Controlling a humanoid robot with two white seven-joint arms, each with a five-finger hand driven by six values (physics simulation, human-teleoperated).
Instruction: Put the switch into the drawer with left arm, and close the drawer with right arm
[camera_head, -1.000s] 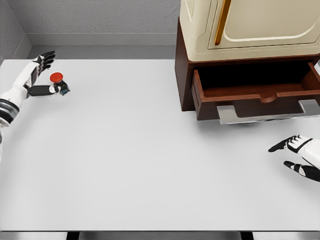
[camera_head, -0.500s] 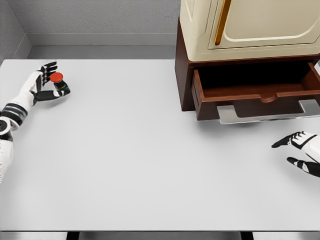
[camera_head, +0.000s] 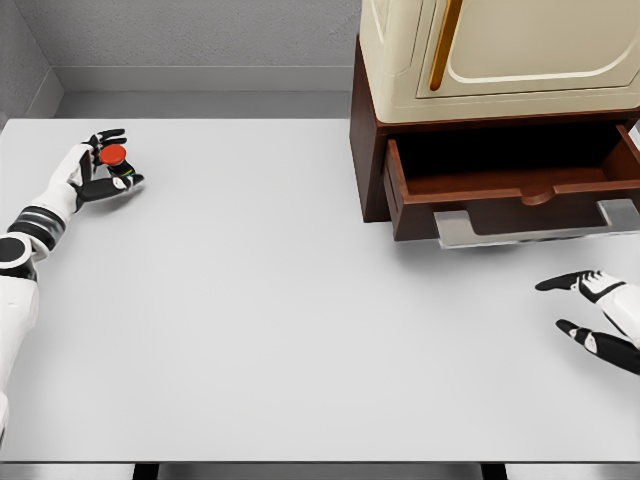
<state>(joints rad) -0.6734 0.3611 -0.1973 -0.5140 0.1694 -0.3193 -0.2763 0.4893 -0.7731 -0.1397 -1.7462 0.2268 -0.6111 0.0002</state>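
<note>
Left hand (camera_head: 92, 172) open around one red-capped switch (camera_head: 114, 160), seemingly round; right hand (camera_head: 600, 312) spread, empty; one wooden drawer (camera_head: 520, 190) open

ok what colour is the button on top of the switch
Red, on a dark body. The head view shows the switch by the left hand.

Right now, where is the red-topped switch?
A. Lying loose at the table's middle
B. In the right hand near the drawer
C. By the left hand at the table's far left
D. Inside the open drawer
C. The left hand is open around the switch at the table's far left, while the drawer stands open and the right hand holds nothing.
</note>
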